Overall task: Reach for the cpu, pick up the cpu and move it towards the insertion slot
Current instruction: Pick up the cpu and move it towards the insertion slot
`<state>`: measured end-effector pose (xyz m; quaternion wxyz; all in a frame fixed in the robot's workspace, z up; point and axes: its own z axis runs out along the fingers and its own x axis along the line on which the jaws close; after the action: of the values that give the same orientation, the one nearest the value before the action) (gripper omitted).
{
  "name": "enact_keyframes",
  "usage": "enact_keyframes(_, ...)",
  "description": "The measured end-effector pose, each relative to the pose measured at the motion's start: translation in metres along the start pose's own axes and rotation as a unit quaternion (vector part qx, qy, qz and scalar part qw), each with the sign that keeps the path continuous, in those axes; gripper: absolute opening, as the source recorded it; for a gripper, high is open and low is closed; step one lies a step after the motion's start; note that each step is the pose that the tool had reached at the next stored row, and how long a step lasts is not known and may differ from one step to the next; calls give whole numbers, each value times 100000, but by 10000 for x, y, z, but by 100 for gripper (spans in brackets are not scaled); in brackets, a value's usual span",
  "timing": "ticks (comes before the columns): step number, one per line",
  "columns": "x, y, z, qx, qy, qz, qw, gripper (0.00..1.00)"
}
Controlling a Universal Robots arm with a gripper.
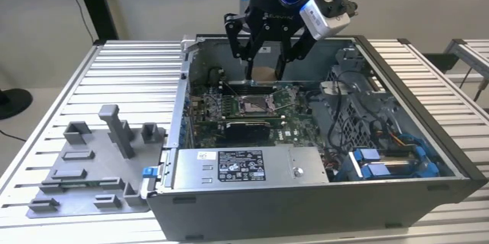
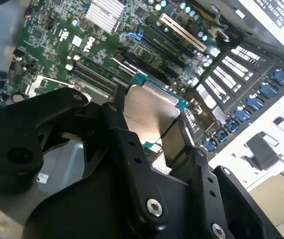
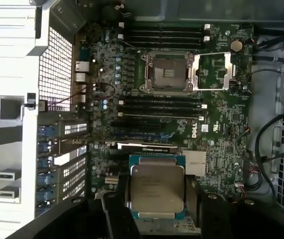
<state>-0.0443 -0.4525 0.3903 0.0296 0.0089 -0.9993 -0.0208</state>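
Hanging vertical over case, jaws clamp cpu (image 3: 156,188) (above insertion slot (image 3: 168,72)).

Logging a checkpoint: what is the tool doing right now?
Tool: shut on the thin, square, pale silver cpu, held above the green circuit board.

No print can be made out: the white label (image 1: 241,165) on the power supply (image 1: 244,166) in the exterior view carries markings too small to tell.
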Motion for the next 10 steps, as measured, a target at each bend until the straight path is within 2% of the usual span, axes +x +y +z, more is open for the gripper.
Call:
enact_keyframes(3, -38, 22, -1, 1, -39, -7, 100000, 0)
enact_keyframes(6, -50, 55, 3, 3, -341, -15, 99999, 0)
enact_keyframes(8, -53, 74, 8, 10, -726, -34, 99997, 0)
enact_keyframes(10, -54, 83, 14, 17, -1363, -60, 99991, 0)
